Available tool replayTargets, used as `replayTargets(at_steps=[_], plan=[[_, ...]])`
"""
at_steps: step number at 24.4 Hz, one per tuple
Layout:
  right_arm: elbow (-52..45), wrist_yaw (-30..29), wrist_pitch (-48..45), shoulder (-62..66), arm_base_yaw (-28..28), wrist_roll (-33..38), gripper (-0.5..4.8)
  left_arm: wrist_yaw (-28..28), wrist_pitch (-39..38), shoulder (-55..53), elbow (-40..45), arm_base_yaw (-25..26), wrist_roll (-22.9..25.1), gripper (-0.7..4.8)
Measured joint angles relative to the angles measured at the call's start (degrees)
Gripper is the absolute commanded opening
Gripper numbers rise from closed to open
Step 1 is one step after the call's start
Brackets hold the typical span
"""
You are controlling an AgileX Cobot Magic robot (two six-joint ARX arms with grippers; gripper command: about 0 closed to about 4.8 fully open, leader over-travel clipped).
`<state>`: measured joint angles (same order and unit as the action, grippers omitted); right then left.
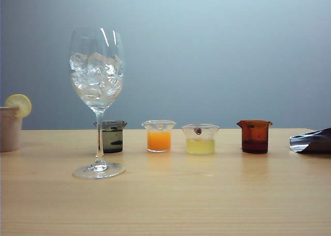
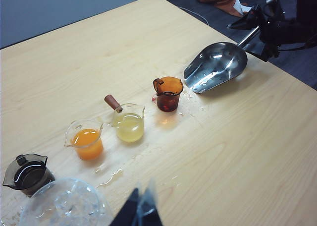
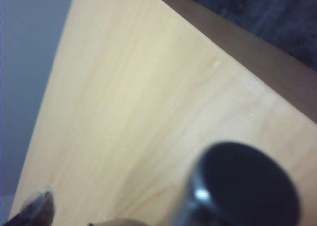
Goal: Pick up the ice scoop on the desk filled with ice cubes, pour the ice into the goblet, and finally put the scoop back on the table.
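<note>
Exterior view: ice scoop (image 1: 312, 141) lies at the table's (image 1: 207, 194) right edge; ice cubes (image 1: 96, 73) fill the goblet (image 1: 98, 99). Right gripper (image 2: 270, 19) spread, released, beside the scoop handle; left gripper (image 2: 138, 211) near the goblet, closed, empty.

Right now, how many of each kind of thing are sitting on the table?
Wine glass full of ice: 1
Small beakers: 4 (dark, orange, yellow, amber)
Beige cup with lemon slice: 1
Steel scoop: 1
Total: 7

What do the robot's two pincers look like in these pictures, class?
Left pincer: two dark, narrow, pointed fingers, one with a paler sheen. Right pincer, seen from the left wrist view near the ice scoop: black angular body and fingers with a silvery metal rod. No markings are discernible.
</note>
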<state>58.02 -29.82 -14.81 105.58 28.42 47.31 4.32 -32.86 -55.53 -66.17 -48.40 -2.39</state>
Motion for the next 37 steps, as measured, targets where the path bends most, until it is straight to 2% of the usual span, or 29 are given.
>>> replayTargets(at_steps=[11, 17, 18, 19, 21, 22, 23, 24, 25, 26, 31, 34, 37], plan=[[0.0, -3.9, 8.0, -2.4, 4.2, -0.5, 4.39, -0.2, 0.0, 0.0, 0.0, 0.0, -1.1, -0.06], [0.1, -4.9, 11.7, -6.1, 6.9, -1.8, 4.13, -0.2, 0.0, 0.0, 0.0, 0.0, -1.1, -0.06], [0.1, -4.8, 13.6, -6.6, 7.2, -2.0, 3.35, -0.2, 0.1, 0.0, 0.0, 0.0, -1.1, -0.06], [0.1, -4.9, 17.6, -7.8, 7.8, -3.1, 2.98, -0.2, 0.1, 0.0, 0.0, 0.0, -1.1, -0.06], [0.1, -4.7, 23.0, -10.2, 8.1, -7.1, 2.86, -0.2, 0.1, 0.1, 0.0, 0.0, -1.1, -0.06], [0.1, -4.7, 23.9, -11.0, 8.1, -8.2, 2.41, -0.2, 0.1, 0.1, 0.0, 0.0, -1.1, -0.06], [0.1, -4.7, 24.8, -12.1, 8.2, -9.0, 1.88, -0.2, 0.1, 0.3, 0.0, 0.0, -1.1, -0.06], [0.1, -4.7, 25.7, -13.2, 8.1, -9.5, 0.72, -0.2, 0.1, 0.6, 0.0, 0.0, -1.1, -0.06], [0.1, -4.7, 27.3, -15.4, 8.2, -10.4, 0.18, -0.2, 0.1, 1.4, 0.0, 0.0, -1.0, -0.06], [0.1, -4.7, 28.0, -17.0, 8.2, -11.0, -0.09, -0.2, 0.3, 2.0, 0.0, 0.0, -0.6, -0.06], [0.0, -4.4, 31.3, -28.5, 5.8, -15.9, -0.08, -0.4, 1.0, 5.7, 0.0, 0.0, 6.3, -0.06], [-0.2, -4.0, 32.5, -34.4, 3.0, -17.2, -0.08, -0.4, 1.4, 9.6, 0.0, 0.0, 7.5, -0.06], [-0.2, -0.5, 32.8, -39.6, -0.9, -17.5, -0.09, -0.4, 2.0, 13.4, 0.0, 0.0, 7.7, -0.06]])
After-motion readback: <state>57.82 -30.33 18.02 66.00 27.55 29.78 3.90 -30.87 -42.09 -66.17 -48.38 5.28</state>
